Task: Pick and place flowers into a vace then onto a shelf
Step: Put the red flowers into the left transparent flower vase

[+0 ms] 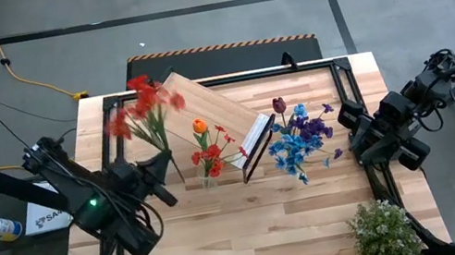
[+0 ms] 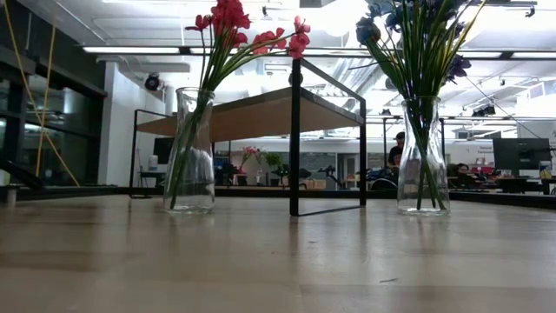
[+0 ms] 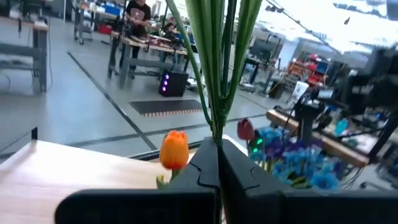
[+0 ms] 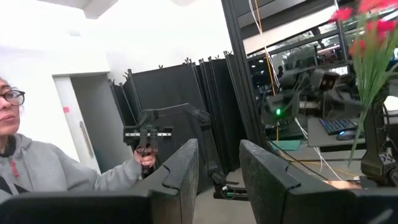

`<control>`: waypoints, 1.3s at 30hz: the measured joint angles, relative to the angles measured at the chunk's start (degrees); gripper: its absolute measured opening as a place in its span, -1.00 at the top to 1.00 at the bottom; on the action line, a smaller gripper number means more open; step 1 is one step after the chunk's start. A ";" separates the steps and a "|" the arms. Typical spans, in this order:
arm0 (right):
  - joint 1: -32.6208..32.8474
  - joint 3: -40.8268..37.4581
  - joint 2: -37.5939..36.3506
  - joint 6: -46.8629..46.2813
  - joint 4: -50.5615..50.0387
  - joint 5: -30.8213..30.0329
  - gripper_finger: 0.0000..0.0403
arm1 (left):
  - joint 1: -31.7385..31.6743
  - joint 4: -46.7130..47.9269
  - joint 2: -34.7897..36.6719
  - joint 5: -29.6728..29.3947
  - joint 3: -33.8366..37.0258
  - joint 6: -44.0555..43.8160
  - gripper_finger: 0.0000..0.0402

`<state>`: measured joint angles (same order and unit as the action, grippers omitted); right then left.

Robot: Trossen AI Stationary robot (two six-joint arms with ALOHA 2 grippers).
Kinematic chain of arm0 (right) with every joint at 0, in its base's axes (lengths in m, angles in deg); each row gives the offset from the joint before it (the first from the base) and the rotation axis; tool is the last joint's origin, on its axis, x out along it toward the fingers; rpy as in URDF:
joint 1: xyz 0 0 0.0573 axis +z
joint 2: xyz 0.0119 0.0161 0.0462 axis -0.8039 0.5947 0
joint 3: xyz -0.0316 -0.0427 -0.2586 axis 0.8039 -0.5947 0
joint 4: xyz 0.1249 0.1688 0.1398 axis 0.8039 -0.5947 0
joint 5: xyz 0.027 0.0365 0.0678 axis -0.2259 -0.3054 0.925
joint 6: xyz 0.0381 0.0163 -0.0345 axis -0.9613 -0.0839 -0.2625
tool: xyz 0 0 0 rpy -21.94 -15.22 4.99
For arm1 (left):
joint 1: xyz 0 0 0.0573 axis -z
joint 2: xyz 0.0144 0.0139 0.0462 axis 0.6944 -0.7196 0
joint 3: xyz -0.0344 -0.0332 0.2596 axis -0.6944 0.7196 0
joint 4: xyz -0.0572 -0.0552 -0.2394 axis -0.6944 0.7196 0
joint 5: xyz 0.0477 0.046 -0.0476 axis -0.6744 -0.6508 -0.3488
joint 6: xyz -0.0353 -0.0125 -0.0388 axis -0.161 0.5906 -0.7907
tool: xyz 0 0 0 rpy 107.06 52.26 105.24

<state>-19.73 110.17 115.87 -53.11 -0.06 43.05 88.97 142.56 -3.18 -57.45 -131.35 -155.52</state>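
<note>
held spray: red flowers (image 1: 141, 108), green stems pinched in the left gripper (image 1: 168, 163), blooms lifted over the shelf's left end, toward the tabletop's far-left part
left jaws: pressed together on the stems; wrist view shows the stems (image 3: 219, 68) rising straight out of the closed fingertips
target guess: glass vase (image 1: 208, 176) near tabletop centre, just beside the left gripper; already holds short red blooms and the orange tulip (image 1: 199, 126)
risk 1: stems are long and floppy, vase mouth narrow; lower ends could miss the rim or catch on the flowers already inside
risk 2: a sideways push on the rim could tip the vase; it looks light, and the blooms make it top-heavy
risk 3: held spray swings close to the shelf (image 1: 215, 111); blooms could snag its black frame
shelf: light-wood board on a black frame, runs diagonally from the far edge to centre, between the two vases
second vase: blue and purple flowers (image 1: 303, 138) plus dark red tulip (image 1: 279, 104), right of the shelf; low view shows it upright (image 2: 423, 161)
right gripper (image 1: 362, 135): waits near the tabletop's right edge, jaws partly spread, holding nothing
bushy plant (image 1: 383, 230): near-right corner, well apart
in the way: shelf frame leg just beside the centre vase, tight for any later lift onto the board
person (image 4: 37, 168): off the table, holds a controller handle
</note>
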 joint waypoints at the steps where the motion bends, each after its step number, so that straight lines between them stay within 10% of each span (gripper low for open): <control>1: 0.00 0.00 0.00 0.26 0.01 0.00 0.45 | -0.02 -0.11 -0.31 -0.08 0.94 -0.02 0.85; 39: 0.00 0.00 0.02 1.63 0.45 -7.37 0.45 | -12.90 -25.65 -0.26 -0.05 25.29 -1.07 0.85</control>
<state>-19.73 110.17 115.90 -51.47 0.39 35.68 76.08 116.91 -3.44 -57.50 -106.06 -156.59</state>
